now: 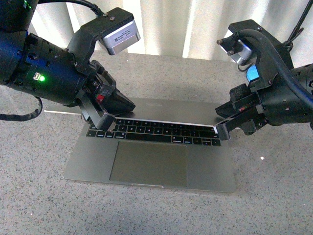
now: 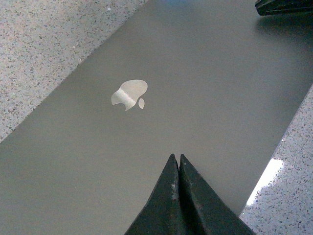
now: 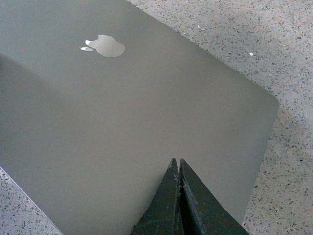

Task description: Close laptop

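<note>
The grey laptop lies on the speckled table with its lid tilted far down over the black keys; the trackpad shows in front. My left gripper is shut and rests on the lid's outer face near its middle. My right gripper is shut on the lid at its right corner. In the left wrist view the shut tips lie against the lid below the apple logo. In the right wrist view the shut tips lie against the lid near its corner, with the logo beyond.
The laptop sits on a grey speckled table. White curtains hang behind the table's far edge. The right gripper's tip shows at the lid's far corner in the left wrist view.
</note>
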You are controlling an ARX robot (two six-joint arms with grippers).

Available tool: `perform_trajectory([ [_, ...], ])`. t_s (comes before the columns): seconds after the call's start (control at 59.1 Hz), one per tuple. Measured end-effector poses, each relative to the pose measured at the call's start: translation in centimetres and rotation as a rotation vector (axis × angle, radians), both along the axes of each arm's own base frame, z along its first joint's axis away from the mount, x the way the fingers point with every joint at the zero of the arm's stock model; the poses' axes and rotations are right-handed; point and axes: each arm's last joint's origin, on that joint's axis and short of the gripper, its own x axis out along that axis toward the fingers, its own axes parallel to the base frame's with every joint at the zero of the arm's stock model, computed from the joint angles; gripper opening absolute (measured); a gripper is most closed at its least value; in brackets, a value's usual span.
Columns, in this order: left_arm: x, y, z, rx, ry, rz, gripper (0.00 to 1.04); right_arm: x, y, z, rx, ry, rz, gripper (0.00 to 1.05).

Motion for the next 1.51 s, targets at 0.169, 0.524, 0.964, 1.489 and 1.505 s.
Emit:
perform_trajectory([
  [0.169, -0.2, -0.2, -0.8, -0.018, 0.007, 0.001, 0.04, -0.2, -0.2, -0.2, 0.000, 0.006, -0.001, 0.01],
  [0.524, -0.5, -0.3, -1.9, -0.036, 0.025, 0.016, 0.04, -0.6, -0.4, -0.9, -0.003, 0.022, -0.002, 0.01],
  [0.964, -1.1, -0.1, -2.7, -0.043, 0.042, 0.030, 0.04, -1.0, -0.5, -1.7, -0.009, 0.037, 0.001, 0.01],
  [1.489, -1.5, 0.0, -3.8, -0.080, 0.043, 0.056, 0.04, -1.3, -0.7, -2.5, -0.010, 0.053, -0.001, 0.01],
  [1.505, -1.6, 0.0, -4.0, -0.084, 0.045, 0.060, 0.04, -1.3, -0.8, -2.5, -0.010, 0.053, -0.001, 0.01],
])
